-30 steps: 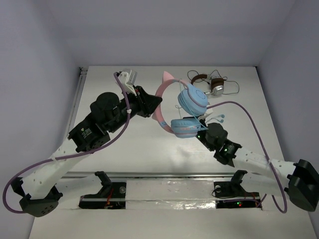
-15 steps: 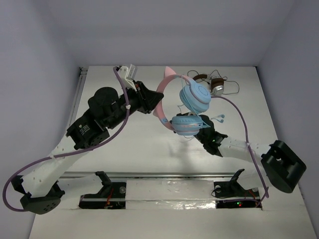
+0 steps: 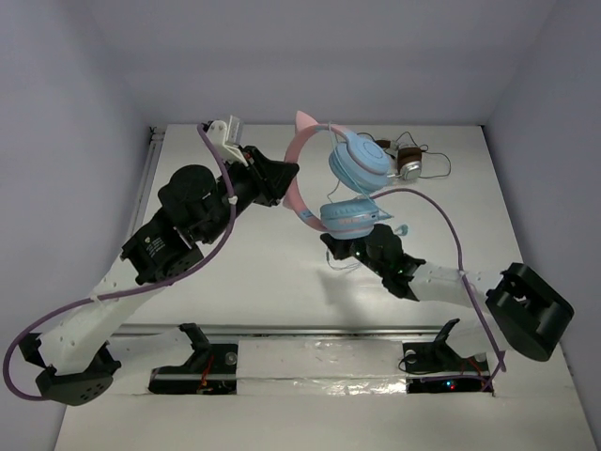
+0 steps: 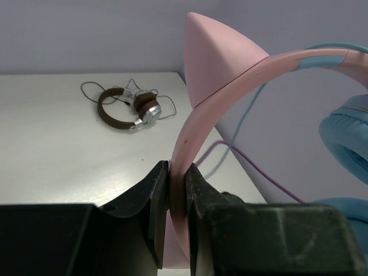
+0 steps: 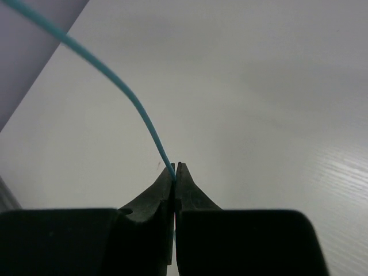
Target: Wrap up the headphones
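The headphones [image 3: 360, 162] hang above the middle of the table [image 3: 235, 272]. The left gripper [image 4: 177, 190] squeezes their stiff pink band [image 4: 230, 63]. The right gripper [image 5: 175, 172] pinches their thin, floppy cable [image 5: 123, 92]. Hold gently.

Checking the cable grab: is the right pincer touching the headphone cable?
Touching. Right wrist view shows the right pincer shut on the cable, pinched between its tips.
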Robot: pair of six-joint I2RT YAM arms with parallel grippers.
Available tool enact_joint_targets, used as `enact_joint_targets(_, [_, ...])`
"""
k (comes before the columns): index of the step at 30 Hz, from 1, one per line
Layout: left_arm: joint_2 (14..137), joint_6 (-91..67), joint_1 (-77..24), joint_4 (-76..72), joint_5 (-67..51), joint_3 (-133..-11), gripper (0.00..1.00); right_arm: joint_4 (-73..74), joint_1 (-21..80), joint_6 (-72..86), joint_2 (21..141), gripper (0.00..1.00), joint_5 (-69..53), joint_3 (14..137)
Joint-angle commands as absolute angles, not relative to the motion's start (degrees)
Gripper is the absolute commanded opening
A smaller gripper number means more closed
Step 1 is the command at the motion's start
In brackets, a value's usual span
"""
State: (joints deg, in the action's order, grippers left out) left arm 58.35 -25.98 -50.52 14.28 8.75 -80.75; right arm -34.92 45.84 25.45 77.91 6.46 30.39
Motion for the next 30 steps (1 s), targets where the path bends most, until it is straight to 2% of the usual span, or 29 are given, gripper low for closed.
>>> enact_joint_targets(1, [54.6,-29.2,-50.3,2.4,16.9,-79.5,0.00,-36.3,47.9,28.6,74.1,0.00,5.8,29.6])
enact_joint_targets(7, [51.9,-30.5,-50.3,-5.2,27.5,-72.4,0.00,-26.6,53.7,32.4,67.8,0.00,9.1,28.7])
enact_joint_targets(15, [48.6,-27.8,-50.3,-12.6,47.2,-61.5,0.00,-0.1,65.4,35.7,57.3,0.00,18.3,36.2])
enact_joint_targets(16, [49.1,-27.9,-50.3,-12.0,48.2,-61.1,0.00,6.5,68.3,35.8,57.1,0.00,20.1,37.9])
enact_joint_targets(22, [49.3,-30.2,-50.3,-8.8,53.3,-55.7,0.00,24.7,76.2,36.0,58.9,0.00,29.4,51.9])
enact_joint_targets(30, [48.7,-34.4,-50.3,-3.2,55.1,-48.3,0.00,34.6,82.8,36.0,61.9,0.00,32.3,62.6])
